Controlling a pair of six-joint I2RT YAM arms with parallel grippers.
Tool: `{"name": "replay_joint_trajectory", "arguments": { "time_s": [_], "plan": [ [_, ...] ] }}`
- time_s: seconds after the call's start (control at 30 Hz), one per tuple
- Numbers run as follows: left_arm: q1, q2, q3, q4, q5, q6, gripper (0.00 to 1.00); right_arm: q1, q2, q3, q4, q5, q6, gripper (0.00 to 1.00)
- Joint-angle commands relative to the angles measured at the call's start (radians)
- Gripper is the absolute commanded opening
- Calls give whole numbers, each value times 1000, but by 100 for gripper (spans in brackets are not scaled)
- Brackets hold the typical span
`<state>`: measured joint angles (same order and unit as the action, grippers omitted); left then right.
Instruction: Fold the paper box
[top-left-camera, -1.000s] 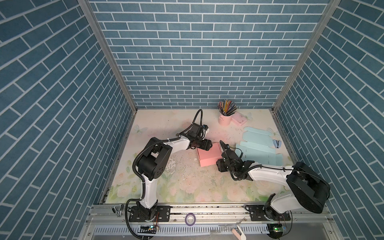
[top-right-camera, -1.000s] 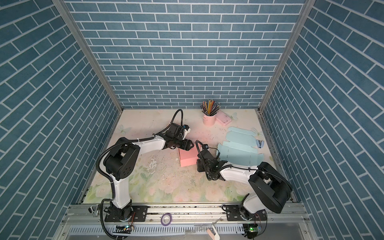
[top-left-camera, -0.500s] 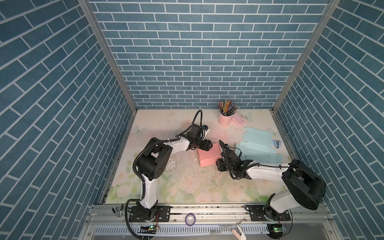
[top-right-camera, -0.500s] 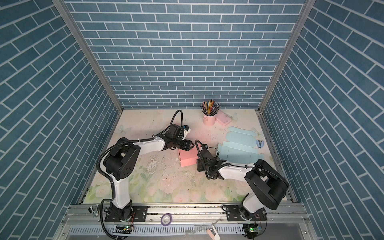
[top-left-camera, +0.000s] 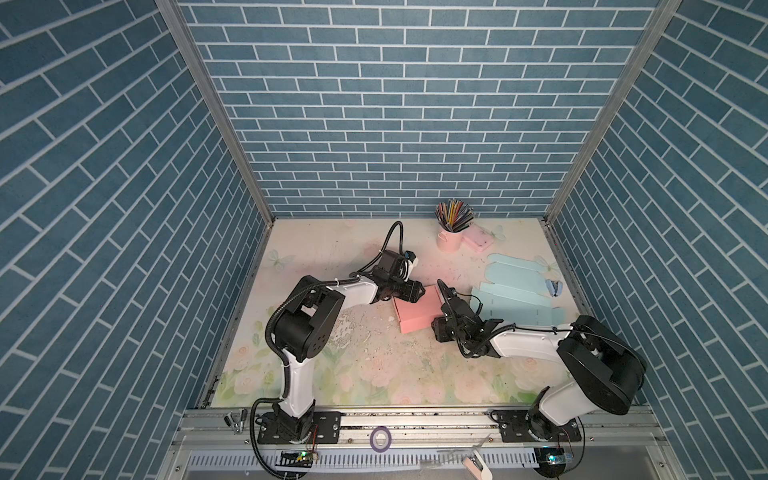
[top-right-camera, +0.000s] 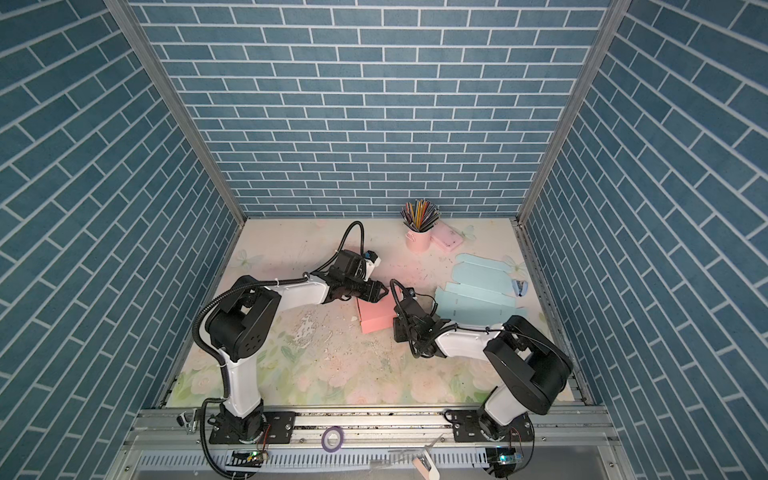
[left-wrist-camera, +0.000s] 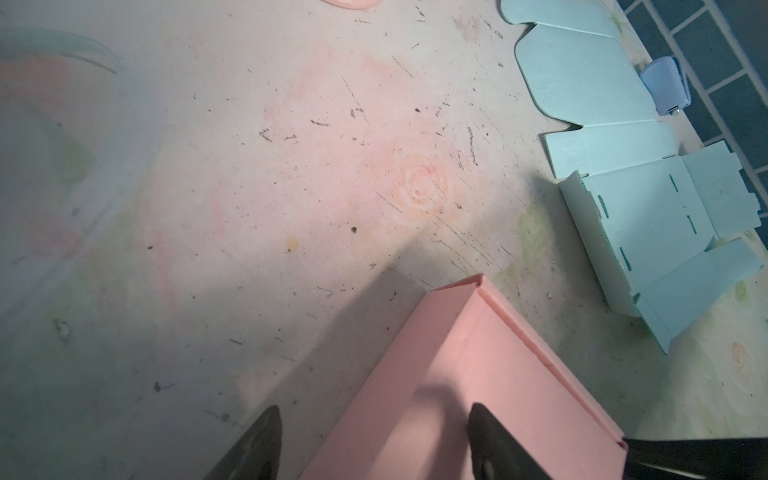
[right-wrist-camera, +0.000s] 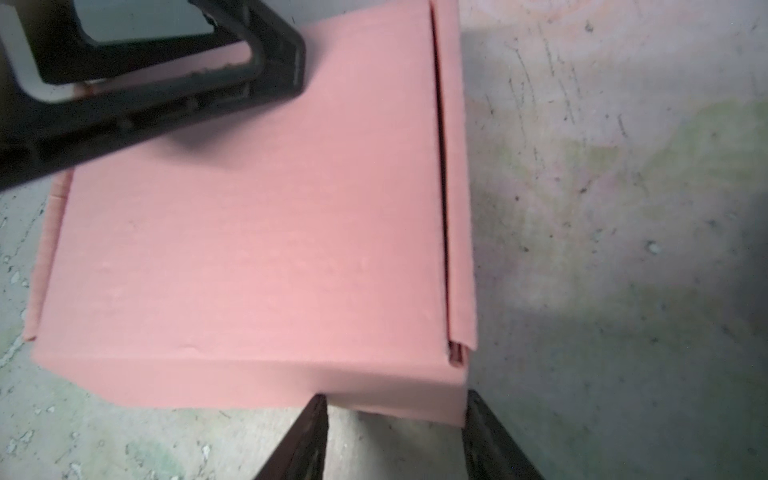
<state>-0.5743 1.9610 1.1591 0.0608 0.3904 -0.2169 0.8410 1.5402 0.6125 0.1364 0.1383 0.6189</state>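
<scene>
Closing step seemingly underway: pink cardboard box (top-left-camera: 417, 312) lying mid-surface, lid down, right-edge seam gaping slightly. Left end effector (left-wrist-camera: 372, 409) spread wide, one finger resting on lid at far edge. Right end effector (right-wrist-camera: 395, 395) half-spread, empty, meeting near-right corner. Next move likely needing lid pressed flush, box braced.

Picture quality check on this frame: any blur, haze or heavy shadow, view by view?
Left wrist view: a pale hazy arc ghosts over the table at one edge; heavy shadow near the left gripper and on the pink box. Right wrist view: the left gripper's finger over the box is soft; shadow beside the box. Both top views: sharp, evenly lit.
</scene>
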Motion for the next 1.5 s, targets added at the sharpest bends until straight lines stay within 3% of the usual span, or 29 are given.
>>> {"name": "replay_joint_trajectory", "arguments": {
  "time_s": [0.0,0.83,0.9,1.1,1.47],
  "plan": [
    [-4,-11,-44,-51,24,-17,71,-7,16,26,17,11,-20,52],
    [1,-83,-102,-60,19,-44,70,-49,-323,-121,-132,12,-11,52],
    [1,-89,-101,-68,23,-41,70,-51,-331,-113,-142,15,-16,47],
    [2,-117,-162,-6,51,-92,67,-75,-300,-119,-92,7,-9,18],
    [-3,-151,-205,14,55,-109,67,-81,-175,-81,-7,-70,-20,7]
  ]
}}
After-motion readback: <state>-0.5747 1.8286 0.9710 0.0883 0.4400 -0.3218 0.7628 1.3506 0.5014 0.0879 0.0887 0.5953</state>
